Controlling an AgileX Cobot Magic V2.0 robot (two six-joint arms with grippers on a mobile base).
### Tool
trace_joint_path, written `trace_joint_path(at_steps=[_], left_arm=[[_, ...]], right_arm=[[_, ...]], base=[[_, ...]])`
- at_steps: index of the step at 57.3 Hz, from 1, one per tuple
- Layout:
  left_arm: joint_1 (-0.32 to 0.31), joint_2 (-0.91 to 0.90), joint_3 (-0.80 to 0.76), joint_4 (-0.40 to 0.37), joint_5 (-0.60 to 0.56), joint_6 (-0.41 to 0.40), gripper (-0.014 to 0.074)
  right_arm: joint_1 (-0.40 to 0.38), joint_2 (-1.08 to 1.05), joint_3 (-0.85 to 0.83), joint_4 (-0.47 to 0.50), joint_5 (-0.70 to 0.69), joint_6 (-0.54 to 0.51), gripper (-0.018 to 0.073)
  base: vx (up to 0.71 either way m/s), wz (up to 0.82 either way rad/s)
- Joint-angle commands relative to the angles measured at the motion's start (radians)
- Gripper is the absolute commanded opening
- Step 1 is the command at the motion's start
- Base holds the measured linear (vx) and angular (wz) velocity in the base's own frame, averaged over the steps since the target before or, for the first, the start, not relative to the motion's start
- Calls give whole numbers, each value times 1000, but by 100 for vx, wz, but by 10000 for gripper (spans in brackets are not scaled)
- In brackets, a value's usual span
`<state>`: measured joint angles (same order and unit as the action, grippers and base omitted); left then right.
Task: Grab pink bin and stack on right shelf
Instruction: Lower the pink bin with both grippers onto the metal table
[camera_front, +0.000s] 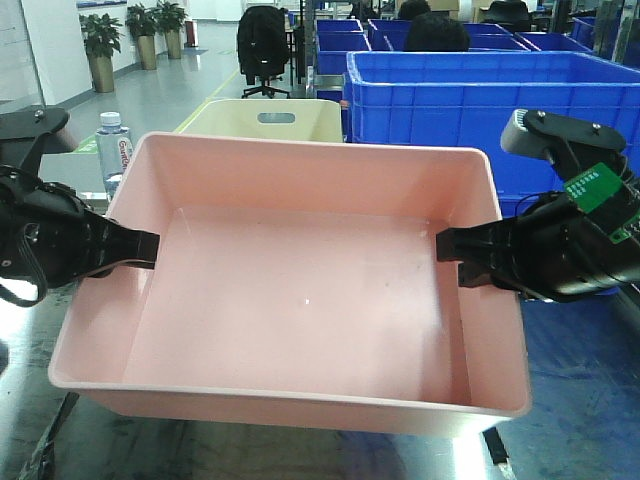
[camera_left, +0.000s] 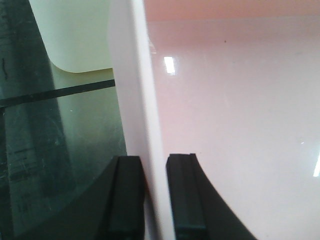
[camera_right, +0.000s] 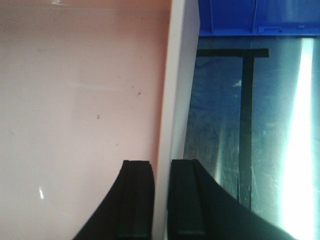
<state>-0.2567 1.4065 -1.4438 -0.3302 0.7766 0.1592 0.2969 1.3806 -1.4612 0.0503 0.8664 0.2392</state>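
Note:
The pink bin (camera_front: 300, 300) fills the middle of the front view, wide and shallow, held between both arms. My left gripper (camera_front: 148, 250) is shut on its left wall; in the left wrist view (camera_left: 156, 165) one finger is inside and one outside the pale rim (camera_left: 135, 100). My right gripper (camera_front: 447, 245) is shut on the right wall; the right wrist view (camera_right: 161, 167) shows the rim (camera_right: 177, 90) pinched between the fingers. The dark glossy shelf surface (camera_right: 225, 135), crossed by thin black strips, lies under the bin's right side.
A cream bin with a handle slot (camera_front: 270, 120) stands just behind the pink bin. Large blue crates (camera_front: 480, 100) are at the back right. A water bottle (camera_front: 113, 150) stands at the left. Glossy surface with a black strip (camera_left: 65, 130) lies left of the bin.

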Motion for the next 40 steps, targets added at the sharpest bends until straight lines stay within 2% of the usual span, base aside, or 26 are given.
trace_joint_path(at_steps=[1, 12, 23, 34, 40], left_arm=[[1, -14, -36, -13, -31, 16, -1], [1, 68, -31, -7, 20, 14, 0], [1, 135, -31, -7, -1, 16, 15], [1, 188, -31, -7, -26, 18, 100], [1, 207, -31, -8, -28, 18, 180]], right_arm=[[-8, -31, -34, 48, -169, -33, -8], [-8, 70, -34, 59, -179, -60, -8], [-8, 176, -34, 63, -182, -138, 21], [-8, 243, -34, 63, -181, -151, 134], [-8, 248, -34, 62, -186, -151, 248]], base=[[0, 0], [0, 0], [0, 0], [0, 0], [0, 0]])
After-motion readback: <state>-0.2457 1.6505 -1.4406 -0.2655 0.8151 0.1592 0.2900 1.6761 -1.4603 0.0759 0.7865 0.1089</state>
